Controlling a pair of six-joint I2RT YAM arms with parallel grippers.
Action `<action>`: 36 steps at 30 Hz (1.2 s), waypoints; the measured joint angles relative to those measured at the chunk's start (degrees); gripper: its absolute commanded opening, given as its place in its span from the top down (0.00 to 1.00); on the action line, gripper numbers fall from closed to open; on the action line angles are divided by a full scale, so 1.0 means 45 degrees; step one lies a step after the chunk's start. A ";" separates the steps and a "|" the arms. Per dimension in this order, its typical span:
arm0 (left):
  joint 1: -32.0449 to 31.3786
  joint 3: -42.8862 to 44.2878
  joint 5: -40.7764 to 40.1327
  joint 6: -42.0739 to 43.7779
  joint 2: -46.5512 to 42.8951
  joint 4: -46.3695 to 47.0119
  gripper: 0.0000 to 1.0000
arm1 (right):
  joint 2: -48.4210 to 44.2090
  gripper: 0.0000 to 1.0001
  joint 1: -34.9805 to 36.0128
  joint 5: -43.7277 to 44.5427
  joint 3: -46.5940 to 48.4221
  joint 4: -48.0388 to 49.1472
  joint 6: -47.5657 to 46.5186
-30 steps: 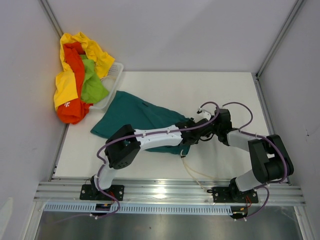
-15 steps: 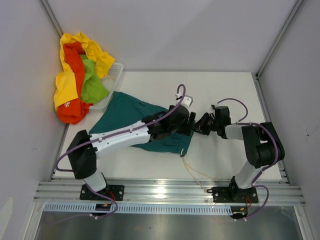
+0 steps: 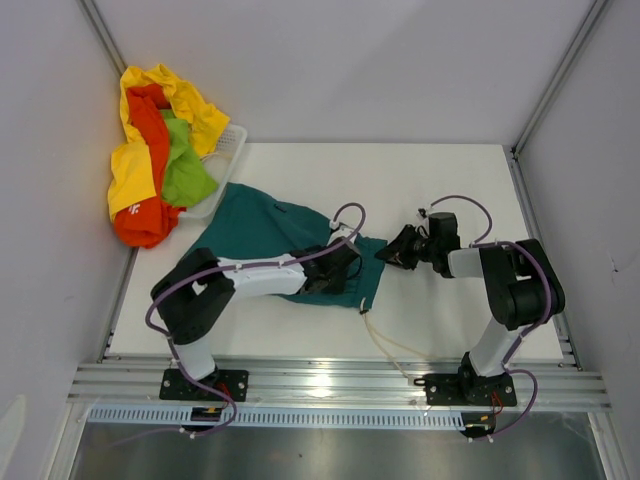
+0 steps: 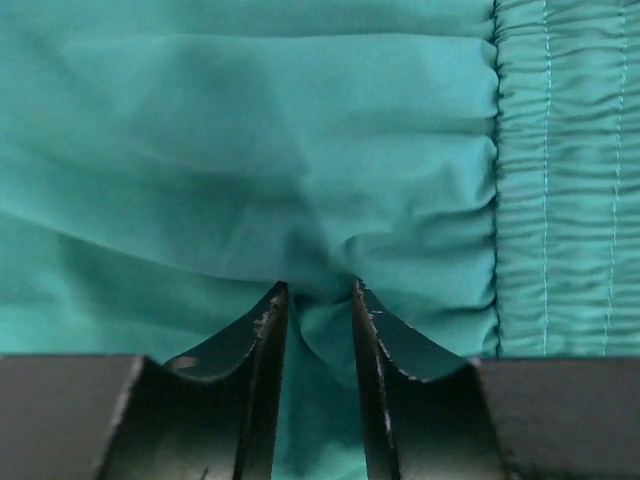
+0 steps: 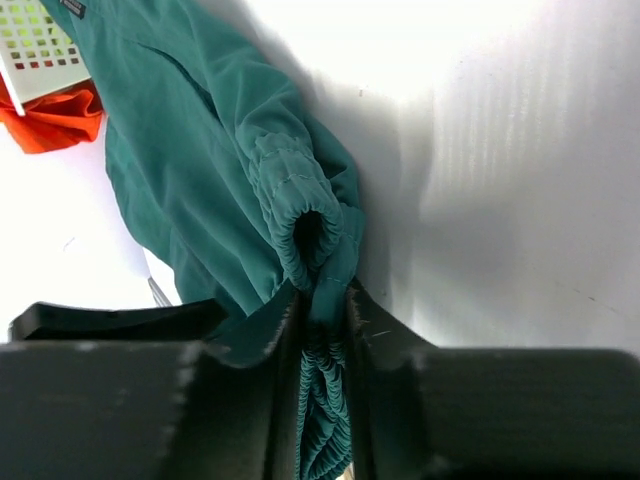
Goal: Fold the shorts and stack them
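Dark teal shorts (image 3: 262, 228) lie spread on the white table (image 3: 450, 180), waistband to the right. My left gripper (image 3: 344, 264) rests on them near the waistband (image 4: 560, 200). In the left wrist view it (image 4: 315, 290) is closing on a fold of teal cloth (image 4: 300, 150). My right gripper (image 3: 398, 250) holds the shorts' right corner just above the table; in its wrist view it (image 5: 322, 290) is shut on the gathered elastic waistband (image 5: 290, 190). A pale drawstring (image 3: 385, 340) trails toward the near edge. Yellow (image 3: 133, 165), orange-red (image 3: 150, 215) and lime green shorts (image 3: 185, 172) hang heaped over the basket.
A white plastic basket (image 3: 226, 170) sits at the table's far left corner against the wall, also visible in the right wrist view as the basket (image 5: 35, 50). Grey walls close the table on three sides. The metal rail (image 3: 340, 385) runs along the near edge.
My left gripper opened, drew back left along the shorts and is closing on a fold near the waistband. The right gripper stayed almost in place, and the waistband corner now stretches toward it.
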 measured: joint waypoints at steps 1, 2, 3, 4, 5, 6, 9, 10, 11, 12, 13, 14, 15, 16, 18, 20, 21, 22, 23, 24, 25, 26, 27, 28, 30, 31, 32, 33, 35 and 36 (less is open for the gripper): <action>0.0000 0.0068 0.0000 0.0000 0.0155 0.0005 0.67 | 0.0015 0.68 0.0000 -0.0063 -0.0010 0.0083 -0.0015; 0.0000 0.0185 0.0005 0.0005 0.0330 -0.0005 0.67 | 0.0034 0.63 0.0000 -0.0131 -0.0053 0.0214 -0.0049; 0.0000 0.0340 0.0005 0.0000 0.0515 0.0005 0.68 | 0.0044 0.57 0.0000 -0.0155 -0.0107 0.0306 -0.0044; 0.0000 0.0520 0.0015 0.0005 0.0699 0.0010 0.67 | 0.0063 0.48 0.0000 -0.0214 -0.0185 0.0384 -0.0063; 0.0000 0.0651 0.0024 0.0005 0.0831 0.0024 0.68 | 0.0097 0.44 0.0005 -0.0282 -0.0272 0.0466 -0.0063; 0.0000 0.0782 0.0044 0.0000 0.0962 0.0063 0.68 | 0.0126 0.38 0.0015 -0.0452 -0.0364 0.0578 -0.0039; 0.0000 0.1107 0.0102 0.0005 0.1273 0.0078 0.69 | 0.0121 0.26 0.0078 -0.0899 -0.0418 0.1122 -0.0015; 0.0000 0.1205 0.0131 0.0005 0.1370 0.0078 0.69 | 0.0121 0.25 0.0121 -0.0962 -0.0447 0.1282 0.0010; 0.0000 0.1277 0.0155 0.0000 0.1462 0.0097 0.68 | 0.0117 0.25 0.0160 -0.1001 -0.0495 0.1423 0.0010; 0.0000 0.1326 0.0180 0.0000 0.1525 0.0121 0.69 | 0.0102 0.24 0.0189 -0.1005 -0.0554 0.1559 0.0015; 0.0000 0.1355 0.0194 0.0000 0.1554 0.0141 0.69 | 0.0092 0.24 0.0223 -0.1015 -0.0612 0.1666 0.0029; 0.0000 0.1394 0.0233 0.0000 0.1579 0.0146 0.69 | 0.0068 0.24 0.0287 -0.1001 -0.0704 0.1831 0.0068; 0.0000 0.1409 0.0243 -0.0005 0.1593 0.0155 0.69 | 0.0024 0.24 0.0359 -0.0981 -0.0831 0.1991 0.0146; 0.0000 0.1418 0.0243 -0.0005 0.1598 0.0155 0.69 | -0.0029 0.24 0.0432 -0.0947 -0.0981 0.2166 0.0243; 0.0000 0.1418 0.0243 -0.0058 0.1598 0.0160 0.69 | -0.0199 0.25 0.0568 -0.0879 -0.1350 0.2497 0.0466; 0.0015 0.1418 0.0243 -0.0136 0.1598 0.0165 0.69 | -0.0432 0.30 0.0661 -0.0690 -0.1685 0.2681 0.0646; 0.0015 0.1418 0.0243 -0.0189 0.1598 0.0175 0.69 | -0.0544 0.35 0.0714 -0.0549 -0.1812 0.2676 0.0704; 0.0024 0.1418 0.0248 -0.0209 0.1598 0.0180 0.69 | -0.0617 0.38 0.0758 -0.0398 -0.1885 0.2667 0.0753; 0.0039 0.1418 0.0257 -0.0238 0.1598 0.0189 0.69 | -0.0670 0.41 0.0821 -0.0180 -0.1953 0.2618 0.0801; 0.0044 0.1418 0.0282 -0.0267 0.1598 0.0204 0.69 | -0.0699 0.45 0.0865 -0.0010 -0.1991 0.2569 0.0850; 0.0049 0.1418 0.0291 -0.0330 0.1598 0.0214 0.70 | -0.0724 0.49 0.0903 0.0155 -0.2006 0.2501 0.0879; 0.0049 0.1418 0.0321 -0.0379 0.1598 0.0228 0.70 | -0.0738 0.53 0.0937 0.0359 -0.2006 0.2395 0.0879; 0.0049 0.1418 0.0350 -0.0442 0.1598 0.0253 0.70 | -0.0738 0.62 0.0942 0.0457 -0.2006 0.2297 0.0894; 0.0063 0.1418 0.0379 -0.0481 0.1598 0.0257 0.70 | -0.0738 0.68 0.0952 0.0573 -0.2006 0.2181 0.0860; 0.0073 0.1418 0.0495 -0.0554 0.1598 0.0296 0.70 | -0.0733 0.83 0.0962 0.0709 -0.1953 0.1836 0.0845; 0.0073 0.1418 0.0568 -0.0583 0.1598 0.0330 0.69 | -0.0729 0.90 0.0967 0.0729 -0.1889 0.1656 0.0840; 0.0073 0.1418 0.0607 -0.0636 0.1598 0.0359 0.69 | -0.0729 0.96 0.0971 0.0743 -0.1778 0.1438 0.0787; 0.0073 0.1418 0.0656 -0.0656 0.1598 0.0389 0.66 | -0.0724 1.00 0.0971 0.0748 -0.1588 0.1064 0.0719; 0.0092 0.1438 0.0714 -0.0680 0.1598 0.0427 0.63 | -0.0719 1.00 0.0933 0.0753 -0.1044 0.0087 0.0379; 0.0112 0.1452 0.0777 -0.0685 0.1564 0.0432 0.58 | -0.0724 1.00 0.0869 0.0801 -0.0631 -0.0714 0.0165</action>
